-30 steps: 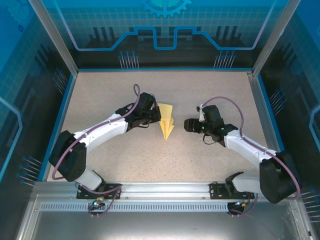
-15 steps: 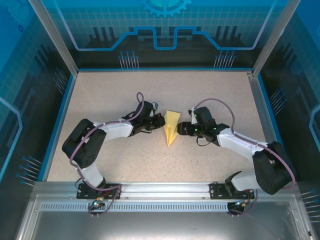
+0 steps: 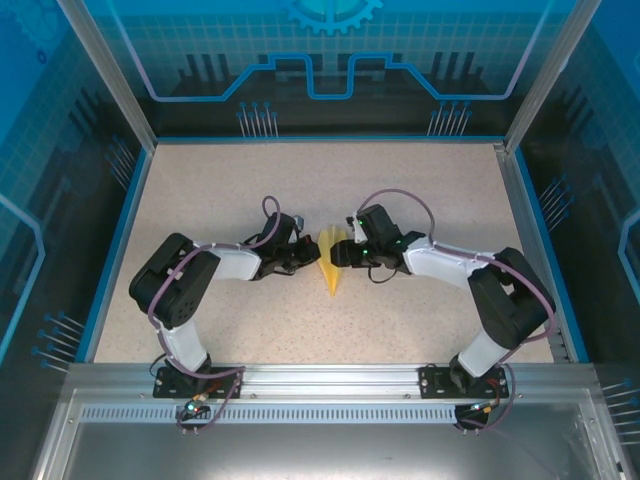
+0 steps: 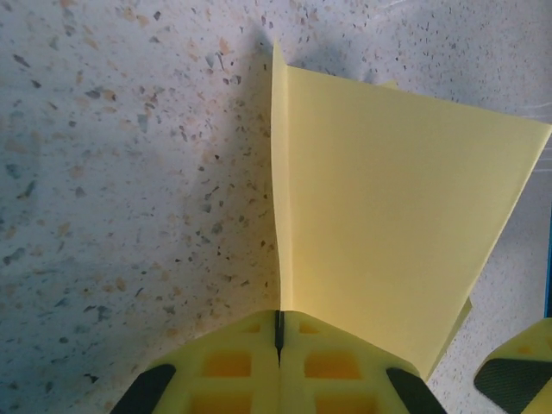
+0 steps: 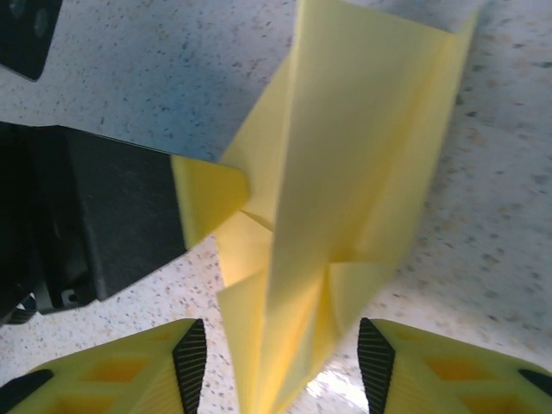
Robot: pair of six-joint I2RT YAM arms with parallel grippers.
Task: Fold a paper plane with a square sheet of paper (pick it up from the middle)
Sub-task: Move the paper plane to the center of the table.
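Paper plane [image 5: 345, 155] between right fingers [image 5: 129, 371], perhaps apart

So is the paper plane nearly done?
Nearly! The paper plane is already a narrow pointed dart with layered folds. The left gripper pinches one edge of it, and the right gripper stands open around its body. Probably left to do: press the last crease and let go.

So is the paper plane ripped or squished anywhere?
No, nothing looks wrong. The paper plane has clean, sharp folds with no tears showing. The left gripper pinches one flap, and the right gripper sits open around it.
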